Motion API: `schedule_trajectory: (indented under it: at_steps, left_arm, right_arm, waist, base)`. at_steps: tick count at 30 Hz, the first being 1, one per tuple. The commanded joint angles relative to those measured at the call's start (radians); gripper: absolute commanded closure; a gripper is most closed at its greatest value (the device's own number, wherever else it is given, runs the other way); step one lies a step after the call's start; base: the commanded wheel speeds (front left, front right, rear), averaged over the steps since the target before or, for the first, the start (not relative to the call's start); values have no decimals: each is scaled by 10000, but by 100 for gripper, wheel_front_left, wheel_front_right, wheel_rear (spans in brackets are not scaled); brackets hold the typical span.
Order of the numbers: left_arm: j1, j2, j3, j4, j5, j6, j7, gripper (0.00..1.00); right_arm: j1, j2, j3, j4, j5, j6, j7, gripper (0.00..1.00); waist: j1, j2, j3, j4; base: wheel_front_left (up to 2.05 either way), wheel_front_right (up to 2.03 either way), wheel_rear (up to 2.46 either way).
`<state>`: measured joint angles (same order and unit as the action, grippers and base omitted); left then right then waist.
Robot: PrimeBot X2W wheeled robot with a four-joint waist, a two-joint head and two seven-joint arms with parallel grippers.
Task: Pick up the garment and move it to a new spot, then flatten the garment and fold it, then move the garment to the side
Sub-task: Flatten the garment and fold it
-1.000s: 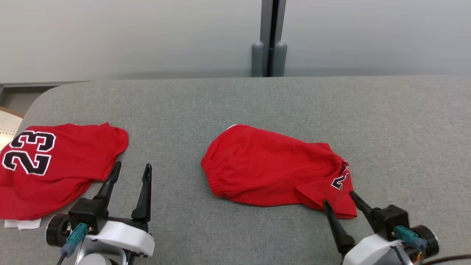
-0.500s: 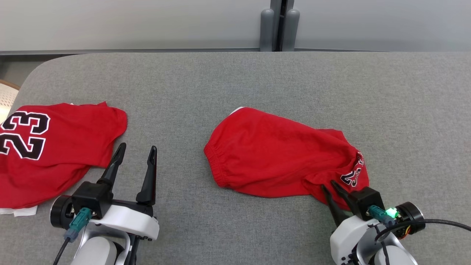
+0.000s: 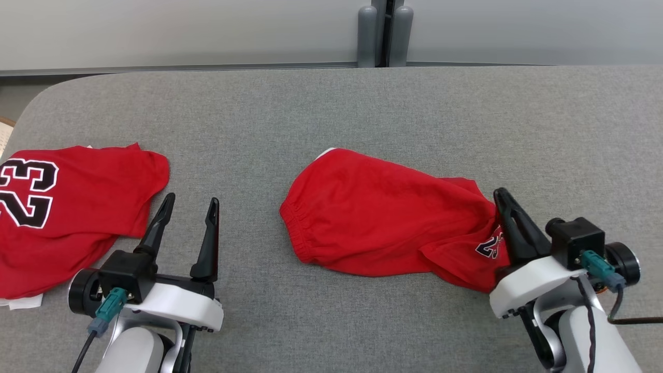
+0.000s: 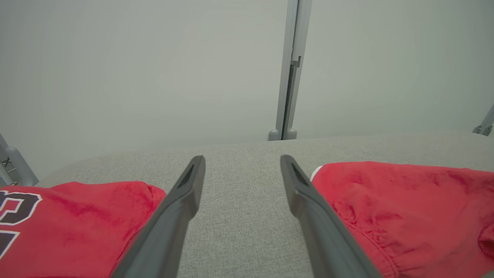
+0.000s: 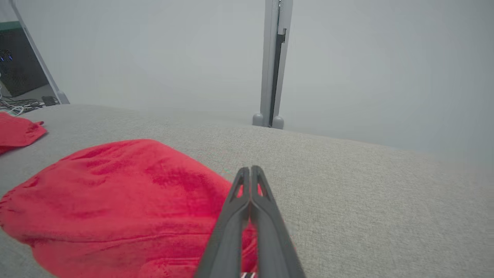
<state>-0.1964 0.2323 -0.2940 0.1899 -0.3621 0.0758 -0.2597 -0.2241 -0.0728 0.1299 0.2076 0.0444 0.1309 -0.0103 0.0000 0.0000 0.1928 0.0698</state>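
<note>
Right arm is above the shorts by the leg end, opening the jaws comes next

Far left there's a red 23 jersey [image 3: 77,207] lying on the tabletop [image 3: 331,114], and just beside it the left gripper [image 3: 190,198] hovers with jaws wide, holding nothing. Mid tabletop, the red shorts [image 3: 373,217] lie with their long axis running left-right, slanting a bit nearer toward the right. The elastic waistband points left and the leg hems point right. The right gripper [image 3: 501,194] has its jaws pinched together above that right end, nothing between them. Looks to me like the pick-up step, so the next move calls for a clean lift without the fabric slipping, then a carry to a new spot.
</note>
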Motion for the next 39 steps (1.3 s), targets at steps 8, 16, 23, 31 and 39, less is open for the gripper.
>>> schedule_trajectory:
  at_steps: [8, 16, 23, 31, 39]
  left_arm:
    - [-111, 14, 46, 58, 34, -18, -56, 0]
    - [22, -15, 26, 69, 8, 3, -55, 0]
    - [443, 52, 8, 2, -23, 76, -57, 0]
    - [1107, 189, -69, -126, -86, 214, 104, 0]
    - [1503, 288, -154, -315, -132, 321, 292, 0]
  right_arm:
    - [15, 59, -414, -338, 307, -3, -67, 100]
    - [138, 73, -213, -618, 1112, -3, -187, 0]
    - [558, -219, -233, -1063, 1523, -3, -267, 0]
    - [1858, -349, -745, -1829, 1417, -1, 174, 0]
    - [2585, -254, -723, -2341, 1312, -1, 529, 0]
  waist:
    - [0, 0, -148, 5]
    - [0, 0, -378, -43]
    - [0, 0, -874, -186]
    - [0, 0, -1536, -254]
    - [0, 0, -1784, -286]
  base:
    - [0, 0, 0]
    - [0, 0, 0]
    - [0, 0, 0]
    - [0, 0, 0]
    - [0, 0, 0]
